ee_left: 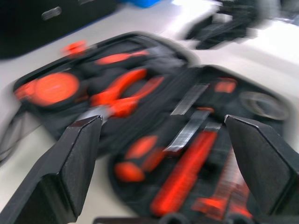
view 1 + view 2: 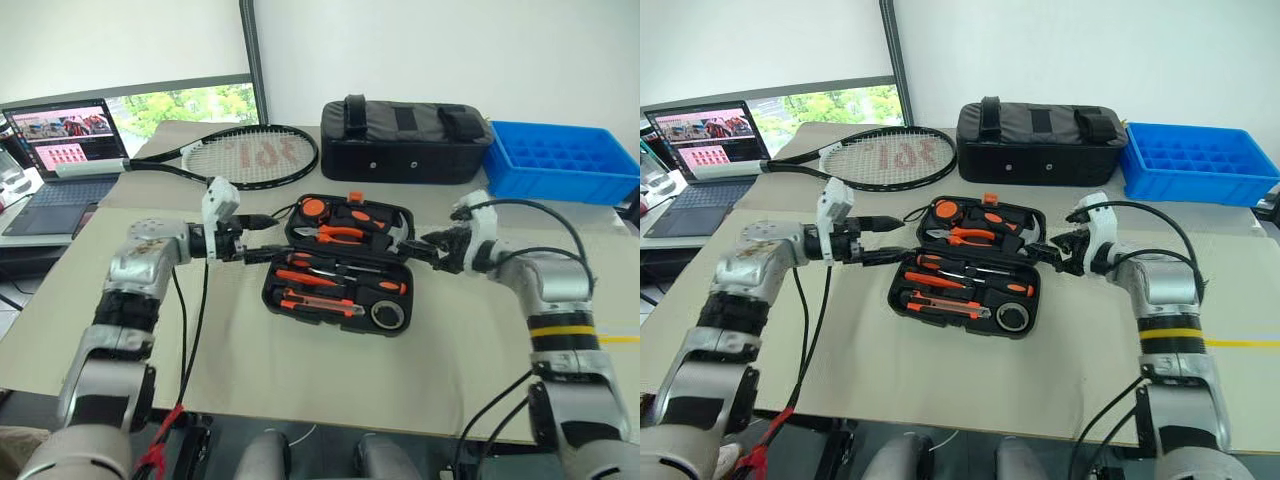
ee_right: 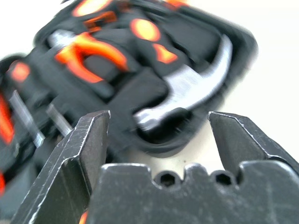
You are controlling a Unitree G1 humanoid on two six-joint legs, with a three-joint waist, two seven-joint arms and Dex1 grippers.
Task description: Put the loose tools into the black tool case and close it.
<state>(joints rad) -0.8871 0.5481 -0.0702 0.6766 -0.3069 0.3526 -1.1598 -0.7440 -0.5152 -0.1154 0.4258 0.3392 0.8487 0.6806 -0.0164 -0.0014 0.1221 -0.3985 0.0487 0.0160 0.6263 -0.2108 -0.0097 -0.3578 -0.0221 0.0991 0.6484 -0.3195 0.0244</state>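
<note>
Packing looks done: orange-handled tools (image 2: pixel 322 282) sit inside the open black hard-plastic clamshell case (image 2: pixel 338 262), between both grippers' spread, empty fingers (image 1: pixel 74 161); closing remains.

Black tool case (image 2: pixel 338 265) open flat on table, tools slotted inside (orange-handled).

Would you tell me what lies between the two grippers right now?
The open black tool case, tools in its slots, lies between the left gripper and right gripper, as the left eye view shows.
</note>
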